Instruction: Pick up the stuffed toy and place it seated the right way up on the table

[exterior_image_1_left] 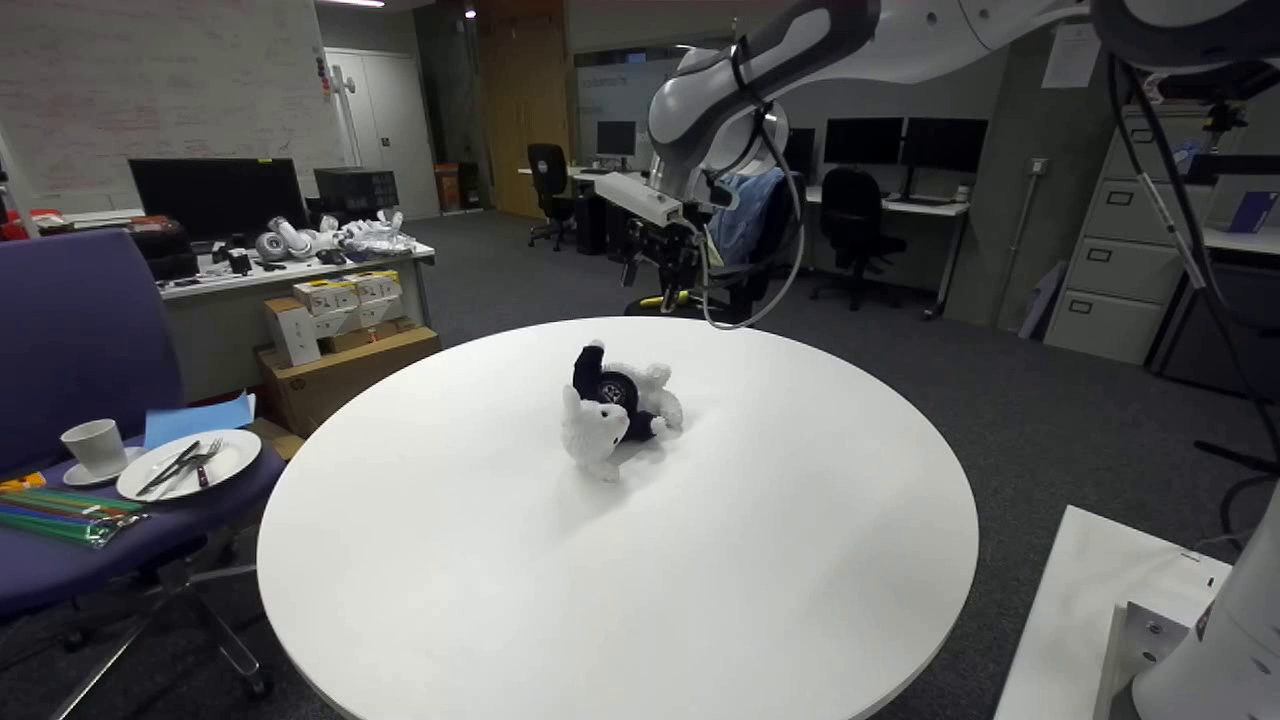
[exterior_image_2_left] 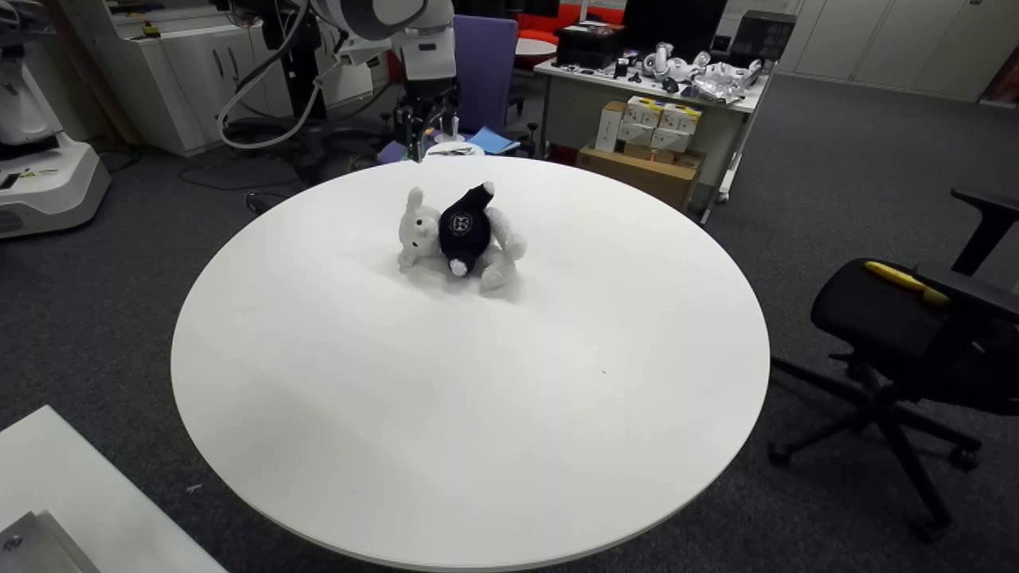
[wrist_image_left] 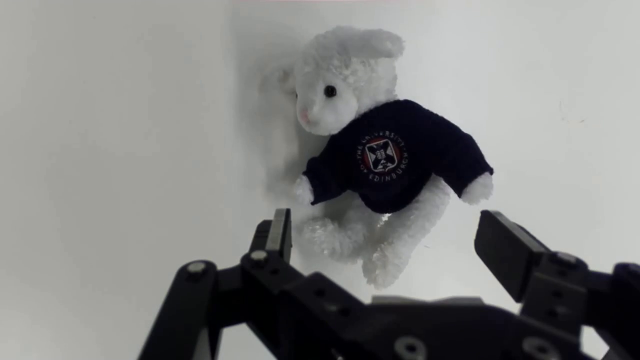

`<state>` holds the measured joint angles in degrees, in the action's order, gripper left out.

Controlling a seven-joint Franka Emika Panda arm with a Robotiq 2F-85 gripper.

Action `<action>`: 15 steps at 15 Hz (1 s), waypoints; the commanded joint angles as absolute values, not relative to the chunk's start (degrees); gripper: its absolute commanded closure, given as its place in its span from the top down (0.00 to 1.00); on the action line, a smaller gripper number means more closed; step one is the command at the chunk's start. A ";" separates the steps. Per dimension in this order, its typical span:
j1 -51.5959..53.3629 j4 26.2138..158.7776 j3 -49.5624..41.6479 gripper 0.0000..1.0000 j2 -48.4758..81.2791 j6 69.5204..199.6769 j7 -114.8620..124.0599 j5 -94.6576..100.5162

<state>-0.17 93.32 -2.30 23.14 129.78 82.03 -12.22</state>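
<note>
Your tool (wrist_image_left: pixel 386 222) stands wide. In the wrist view, its fingers (wrist_image_left: pixel 505 255) are well apart, and the legs (wrist_image_left: pixel 415 220) of the toy (wrist_image_left: pixel 390 155) show between them. In both exterior views, you have the tool raised, showing past the far edge of the table (exterior_image_1_left: pixel 620 600), clear of both toy and table. The toy lies on its side on the table, one dark sleeve (exterior_image_2_left: pixel 478 197) pointing up. In an exterior view, you find it inside the far edge and closer to that edge than to the near one, head (exterior_image_2_left: pixel 419 231) toward the left edge, legs toward the right edge. The badge (exterior_image_2_left: pixel 461 225) on its chest faces you there. In an exterior view, beyond the left edge, a purple chair (exterior_image_1_left: pixel 90 350) carries a plate (exterior_image_1_left: pixel 238 455) and a cup (exterior_image_1_left: pixel 95 447).
</note>
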 commanded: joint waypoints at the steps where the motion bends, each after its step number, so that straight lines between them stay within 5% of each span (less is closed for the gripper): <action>1: 0.23 93.20 -2.79 1.00 23.16 129.60 81.89 -12.46; 15: 1.43 87.20 -0.62 1.00 35.51 126.59 71.91 -16.82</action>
<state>0.79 90.76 0.10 33.21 127.75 72.92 -17.68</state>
